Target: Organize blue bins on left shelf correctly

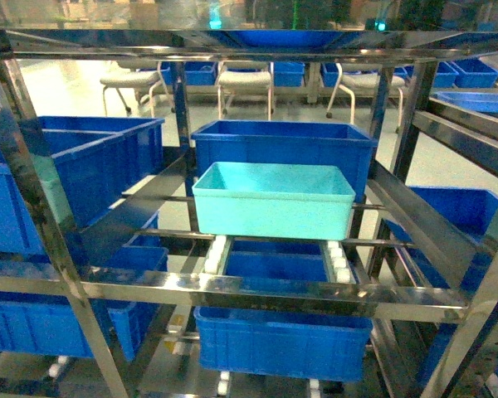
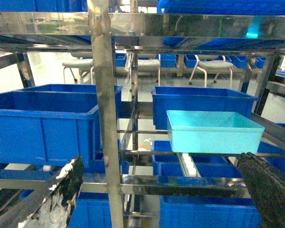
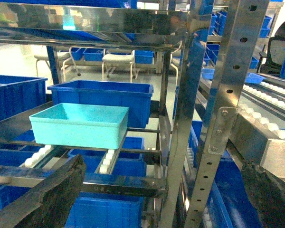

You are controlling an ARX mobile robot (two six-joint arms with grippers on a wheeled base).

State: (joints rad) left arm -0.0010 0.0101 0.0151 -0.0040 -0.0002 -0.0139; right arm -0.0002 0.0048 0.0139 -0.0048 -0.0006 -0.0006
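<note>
— Head view first: where does the turquoise bin (image 1: pixel 273 201) sit?

— On the middle tier of the steel shelf (image 1: pixel 266 292), resting across the two white roller tracks (image 1: pixel 217 252), set back from the front of that tier. It sits upright and looks empty.

— What is right behind it?

— A darker royal-blue crate (image 1: pixel 282 146), on the same tier, just behind and taller than the turquoise bin. I cannot tell if the two touch.

— And to the sides?

— In the bay to the left stands another large blue crate (image 1: pixel 83 170). Below the roller tier a further blue crate (image 1: pixel 282 340) sits on the lower level. Pale chairs (image 1: pixel 244 84) stand on the floor far behind the rack.

— Do the grippers show in the head view?

— No. Only the wrist views catch them. In the left wrist view the left gripper (image 2: pixel 156 194) has one dark, worn finger at the lower left and one at the lower right, spread wide with nothing between them.

— The right one?

— The right gripper (image 3: pixel 171 199) stands likewise: fingers far apart at the frame's lower corners, holding nothing. Both are well apart from the turquoise bin, on the near side of the rack's front rail.
</note>
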